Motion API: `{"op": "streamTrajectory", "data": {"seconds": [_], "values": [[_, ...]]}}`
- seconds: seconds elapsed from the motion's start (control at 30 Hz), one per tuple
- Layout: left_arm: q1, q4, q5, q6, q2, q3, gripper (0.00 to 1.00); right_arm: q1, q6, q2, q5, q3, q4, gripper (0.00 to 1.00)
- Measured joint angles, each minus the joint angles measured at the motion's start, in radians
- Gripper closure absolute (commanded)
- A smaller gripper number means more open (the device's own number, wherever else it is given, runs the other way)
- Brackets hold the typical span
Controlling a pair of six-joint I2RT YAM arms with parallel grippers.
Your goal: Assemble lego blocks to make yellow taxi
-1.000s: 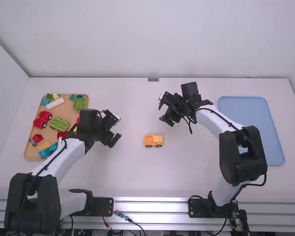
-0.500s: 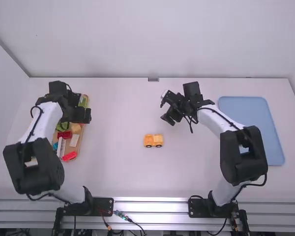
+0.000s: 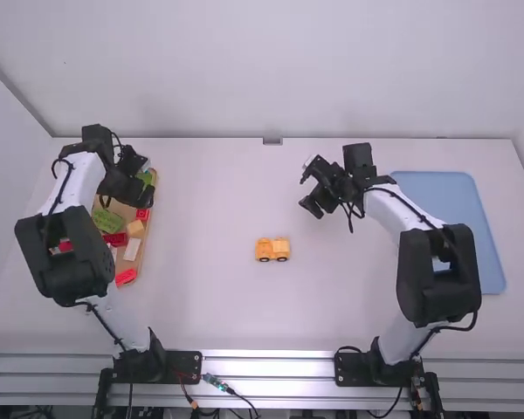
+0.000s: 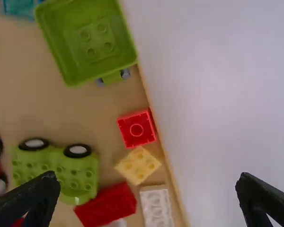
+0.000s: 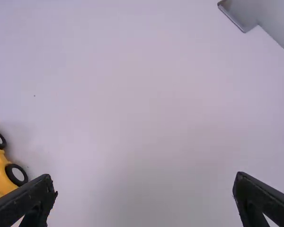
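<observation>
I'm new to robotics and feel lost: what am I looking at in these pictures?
These show two robot arms, the left arm and the right arm. The high view looks down from behind them; each wrist view comes from a camera on one arm, its own two fingers at the bottom edge. On the white table are a yellow wheeled toy, a tan tray of coloured blocks and a blue tray. The left gripper and right gripper are open, holding nothing.
</observation>
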Motion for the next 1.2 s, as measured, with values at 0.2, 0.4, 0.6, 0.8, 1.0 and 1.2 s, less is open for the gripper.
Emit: {"op": "streamTrajectory", "data": {"seconds": [0.2,0.4,0.6,0.8,1.0,1.2], "values": [[0.000,-0.001,0.000,0.225,0.000,-0.016,0.01,-0.040,0.001,0.000,-0.027,0.000,-0.006,0.01],[0.005,0.021,0.000,0.368,0.000,-0.043,0.01,-0.035,0.002,0.000,-0.030,0.000,-0.005,0.01],[0.011,0.002,-0.011,0.515,0.000,-0.089,0.00,-0.031,0.001,0.000,-0.033,0.000,-0.002,0.01],[0.048,0.044,-0.026,0.566,0.000,-0.127,0.01,-0.031,0.001,0.000,-0.037,0.000,0.001,0.01],[0.145,0.077,0.048,0.629,0.000,-0.179,0.01,-0.031,0.002,0.000,-0.037,0.000,0.008,0.01],[0.165,0.084,0.135,0.676,0.000,-0.181,0.01,-0.031,-0.001,0.000,-0.037,0.000,0.008,0.01]]}}
